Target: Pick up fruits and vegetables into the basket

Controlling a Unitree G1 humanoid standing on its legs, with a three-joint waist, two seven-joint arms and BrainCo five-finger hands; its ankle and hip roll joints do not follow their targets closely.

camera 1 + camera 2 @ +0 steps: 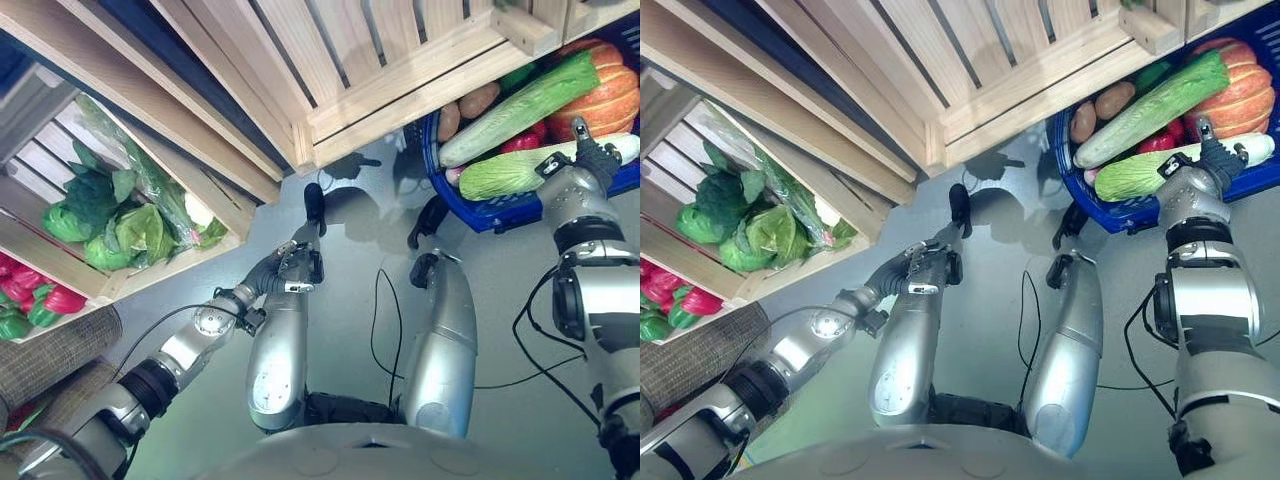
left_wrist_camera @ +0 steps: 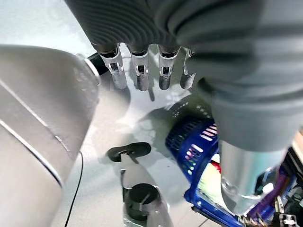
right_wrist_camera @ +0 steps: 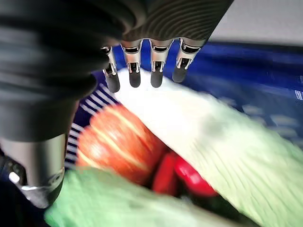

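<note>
The right robot hand (image 1: pixel 1218 152) hangs just over the blue basket (image 1: pixel 1110 212). Its fingers (image 3: pixel 134 71) point out straight and loose, and they hold nothing. Right under this robot hand lies a long pale green cabbage (image 1: pixel 1130 178). Next to it, a little farther off, is a second long green cabbage (image 1: pixel 1150 107) that lies slanted across the basket. Past that is an orange pumpkin (image 1: pixel 1246 92) by the basket's far wall. A red pepper (image 1: pixel 1162 140) peeks out between the two cabbages. Two brown potatoes (image 1: pixel 1100 110) sit at the far corner of the basket. In the right wrist view there is a round red and yellow thing (image 3: pixel 120 144) under the fingers, which is the pumpkin.

The left robot hand (image 1: pixel 290 268) hangs low over the grey floor (image 1: pixel 360 215), well away from the basket. Its fingers (image 2: pixel 141 71) are also straight and hold nothing.

Off to that robot hand's side, a wooden crate (image 1: pixel 170 265) holds leafy green vegetables (image 1: pixel 115 225). Red peppers (image 1: pixel 35 295) and a bit of green lie in the next crate.
</note>
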